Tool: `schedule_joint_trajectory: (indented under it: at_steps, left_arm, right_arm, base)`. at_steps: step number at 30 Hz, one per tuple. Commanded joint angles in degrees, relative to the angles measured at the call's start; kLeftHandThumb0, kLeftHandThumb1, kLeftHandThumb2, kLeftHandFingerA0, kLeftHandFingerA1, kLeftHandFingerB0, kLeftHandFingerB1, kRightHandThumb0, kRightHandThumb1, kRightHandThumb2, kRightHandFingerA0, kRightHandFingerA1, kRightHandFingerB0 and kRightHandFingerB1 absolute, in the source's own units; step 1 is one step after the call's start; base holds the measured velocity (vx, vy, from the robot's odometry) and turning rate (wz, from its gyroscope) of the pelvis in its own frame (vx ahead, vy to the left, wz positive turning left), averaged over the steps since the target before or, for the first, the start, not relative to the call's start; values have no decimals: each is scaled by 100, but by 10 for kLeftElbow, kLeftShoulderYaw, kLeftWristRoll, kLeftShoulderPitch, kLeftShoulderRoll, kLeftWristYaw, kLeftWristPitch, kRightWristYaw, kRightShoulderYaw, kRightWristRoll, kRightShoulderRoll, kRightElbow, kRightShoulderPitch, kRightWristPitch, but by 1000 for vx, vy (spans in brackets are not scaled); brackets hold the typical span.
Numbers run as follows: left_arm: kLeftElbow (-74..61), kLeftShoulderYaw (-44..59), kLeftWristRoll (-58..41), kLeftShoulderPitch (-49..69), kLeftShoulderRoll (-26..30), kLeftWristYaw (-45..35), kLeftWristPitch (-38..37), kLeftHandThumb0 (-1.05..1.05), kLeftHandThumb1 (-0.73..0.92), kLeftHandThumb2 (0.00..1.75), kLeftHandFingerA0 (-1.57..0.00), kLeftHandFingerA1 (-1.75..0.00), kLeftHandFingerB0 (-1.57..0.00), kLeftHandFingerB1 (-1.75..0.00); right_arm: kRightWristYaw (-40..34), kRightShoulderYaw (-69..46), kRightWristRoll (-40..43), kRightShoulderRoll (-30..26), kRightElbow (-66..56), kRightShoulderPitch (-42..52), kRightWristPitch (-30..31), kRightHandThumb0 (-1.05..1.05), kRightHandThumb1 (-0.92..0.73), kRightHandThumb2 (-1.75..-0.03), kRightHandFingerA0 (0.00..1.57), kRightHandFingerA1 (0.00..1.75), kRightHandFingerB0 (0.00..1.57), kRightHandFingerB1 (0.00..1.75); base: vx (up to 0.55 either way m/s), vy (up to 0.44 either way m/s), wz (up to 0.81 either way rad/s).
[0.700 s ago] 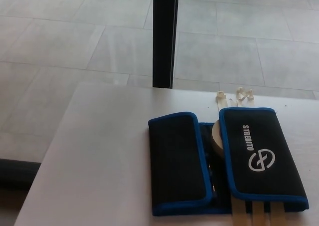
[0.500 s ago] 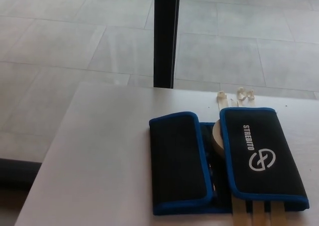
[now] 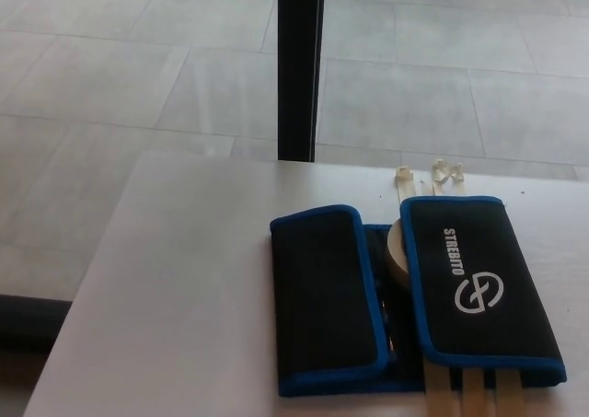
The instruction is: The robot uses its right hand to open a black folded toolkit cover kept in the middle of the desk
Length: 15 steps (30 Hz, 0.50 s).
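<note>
The only readable text is on the toolkit cover (image 3: 414, 297): its right flap (image 3: 477, 288) carries the word "STREBITO" (image 3: 456, 252) in white capital letters, running lengthwise down the flap so it reads sideways from the head view. Just below that word, nearer the flap's lower end, sits a white round logo (image 3: 480, 294), a circle crossed by a curved line. The left flap (image 3: 324, 297) bears no lettering. No numbers or other labels can be read.

Lab-like room: bare white desk (image 3: 202, 279), grey tiled floor (image 3: 110, 76).
</note>
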Motion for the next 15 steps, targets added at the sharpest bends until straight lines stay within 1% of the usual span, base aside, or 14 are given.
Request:
schedule_joint_trajectory:
  at_steps: [1, 2, 3, 4, 6, 7, 8, 10, 11, 12, 13, 15]
  left_arm:
    - [17, 16, -25, -6, 21, 22, 27, -24, -71, 65, -157, -151, -129, -139]
    - [16, 17, -27, -5, 22, 17, 27, -24, -73, 64, -157, -151, -129, -139]
    - [17, 20, -30, -5, 22, 15, 25, -24, -73, 64, -157, -151, -133, -141]
    - [18, 22, -32, -6, 22, 14, 25, -23, -73, 63, -154, -149, -124, -137]
    - [19, 19, -31, -7, 23, 13, 26, -23, -73, 63, -154, -149, -122, -136]
    - [21, 17, -29, -8, 23, 16, 27, -23, -73, 63, -157, -150, -125, -137]
    - [21, 16, -28, -9, 23, 17, 28, -23, -73, 63, -155, -149, -116, -133]
    - [21, 16, -29, -9, 23, 16, 29, -23, -73, 63, -155, -149, -116, -133]
    - [22, 9, -22, -9, 25, 16, 29, -24, -72, 64, -157, -150, -122, -135]
    - [21, 11, -24, -8, 24, 14, 26, -24, -73, 64, -154, -149, -120, -135]
    - [22, 12, -25, -8, 24, 14, 25, -23, -73, 64, -152, -148, -125, -137]
    - [21, 13, -27, -7, 24, 11, 24, -23, -73, 63, -152, -148, -127, -138]
  right_arm:
    - [-36, 30, 69, 3, -199, -53, 82, -67, -68, -60, 33, 82, 21, 60]
    - [-21, 61, 63, 15, -243, -49, 88, -67, -67, -60, 36, 83, 27, 55]
    - [9, 119, 34, 21, -277, -40, 81, -70, -51, -94, 45, 73, 29, 55]
    - [21, 137, 34, 28, -293, -40, 73, -70, -63, -59, 45, 71, 39, 47]
    - [32, 165, 25, 33, -317, -33, 65, -72, -63, -59, 46, 73, 40, 49]
    - [45, 211, 6, 41, -354, -25, 59, -73, -59, -58, 60, 77, 48, 52]
    - [55, 250, -9, 42, -391, -15, 62, -71, -47, -91, 55, 75, 39, 58]
    - [55, 262, -12, 41, -404, -9, 66, -71, -47, -91, 55, 75, 39, 58]
    - [70, 301, -13, 48, -442, -2, 63, -62, -52, -87, 46, 66, 35, 49]
    - [81, 331, -26, 45, -463, 9, 58, -49, -62, -59, 44, 53, 36, 34]
    - [90, 347, -31, 46, -472, 18, 48, -40, -65, -59, 41, 46, 31, 34]
    - [123, 389, -46, 46, -487, 43, 1, -39, -64, -58, 39, 47, 30, 35]
  base:
    - [0, 0, 0]
    - [0, 0, 8]
    - [0, 0, 6]
    - [0, 0, 0]
    - [0, 0, 0]
    - [0, 0, 0]
    - [0, 0, 0]
    - [0, 0, 0]
    - [0, 0, 0]
    - [0, 0, 0]
    - [0, 0, 0]
    - [0, 0, 0]
